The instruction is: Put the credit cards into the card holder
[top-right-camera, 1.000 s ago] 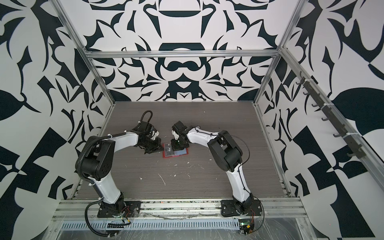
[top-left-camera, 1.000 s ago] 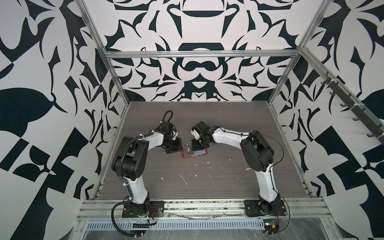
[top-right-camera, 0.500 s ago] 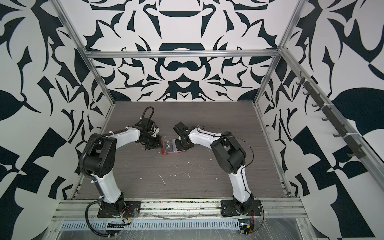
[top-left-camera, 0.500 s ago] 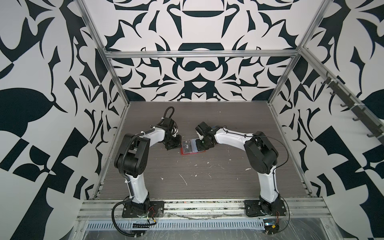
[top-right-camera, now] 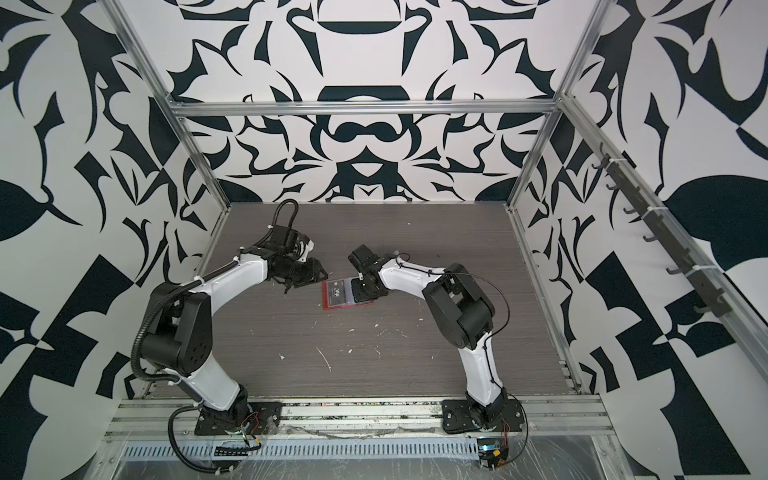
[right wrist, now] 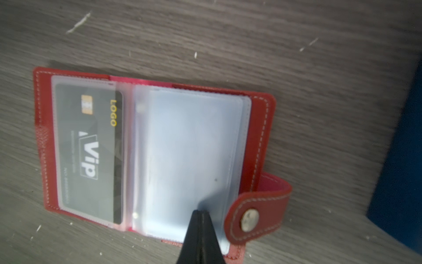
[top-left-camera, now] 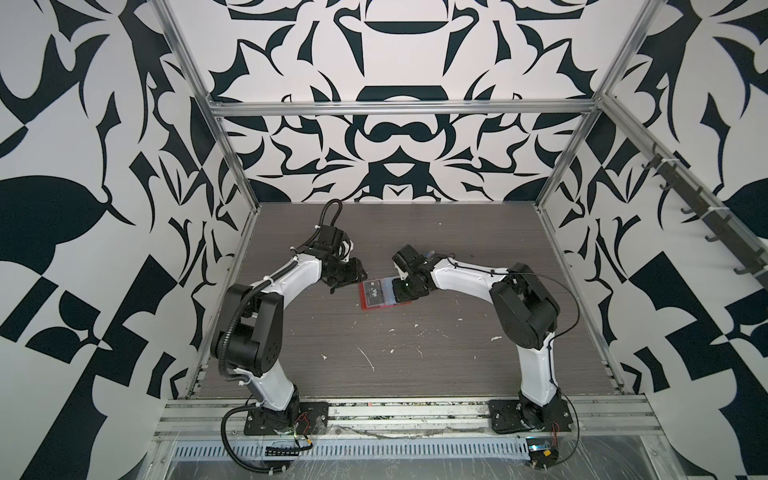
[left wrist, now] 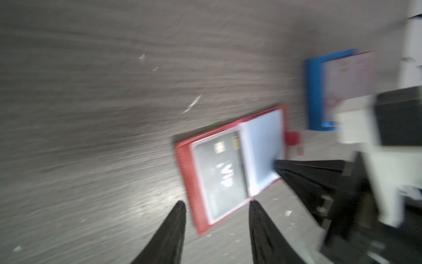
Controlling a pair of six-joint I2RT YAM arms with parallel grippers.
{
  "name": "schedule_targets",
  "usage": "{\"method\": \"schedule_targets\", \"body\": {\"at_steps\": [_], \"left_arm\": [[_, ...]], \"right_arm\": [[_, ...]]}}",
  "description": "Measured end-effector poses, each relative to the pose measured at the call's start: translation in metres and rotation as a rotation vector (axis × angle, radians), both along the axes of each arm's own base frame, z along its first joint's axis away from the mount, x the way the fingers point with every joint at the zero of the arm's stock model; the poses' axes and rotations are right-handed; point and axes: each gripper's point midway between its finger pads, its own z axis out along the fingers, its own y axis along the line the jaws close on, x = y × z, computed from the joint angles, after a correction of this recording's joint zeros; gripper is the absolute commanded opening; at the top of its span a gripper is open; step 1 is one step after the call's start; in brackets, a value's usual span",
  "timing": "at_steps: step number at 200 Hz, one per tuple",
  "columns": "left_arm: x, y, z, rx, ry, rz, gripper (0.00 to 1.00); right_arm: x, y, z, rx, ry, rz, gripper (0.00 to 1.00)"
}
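the card holder (right wrist: 262,137) (top-left-camera: 374,306), red grained leather-look with pale stitching and a round metal snap on its rounded tab, is lying open and flat on the grey wood-grain table (right wrist: 296,57), between the two arms. one dark card (right wrist: 91,148), glossy, rectangular and marked vip, is sitting inside a clear soft plastic pocket. one pale card (left wrist: 349,75), blurred, is standing in one blue rack (left wrist: 316,91). the right gripper (right wrist: 201,212), tips pinched together, is touching the facing frosted pocket. the left gripper (left wrist: 215,204) is hovering near the holder, jaws apart, holding nothing.
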Motion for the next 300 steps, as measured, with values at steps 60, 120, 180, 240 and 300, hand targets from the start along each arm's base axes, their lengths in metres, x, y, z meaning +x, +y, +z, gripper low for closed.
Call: {"method": "schedule_targets", "body": {"at_steps": [60, 120, 180, 240, 300], "left_arm": [[-0.007, -0.053, -0.022, -0.143, 0.108, -0.067, 0.44], [-0.006, -0.073, -0.05, -0.165, 0.188, -0.063, 0.36], [-0.004, -0.077, -0.058, -0.186, 0.216, -0.058, 0.33], [-0.002, -0.083, -0.063, -0.215, 0.235, -0.061, 0.28], [-0.002, -0.091, -0.062, -0.244, 0.242, -0.074, 0.19]], "right_arm": [[0.001, 0.001, 0.0, 0.014, -0.005, -0.006, 0.03], [0.001, 0.002, 0.0, 0.022, -0.007, -0.007, 0.02], [0.001, 0.003, 0.0, 0.024, -0.006, -0.006, 0.02], [0.001, 0.003, 0.0, 0.027, -0.006, -0.006, 0.01], [0.001, 0.003, 0.0, 0.028, -0.005, -0.005, 0.01]]}}
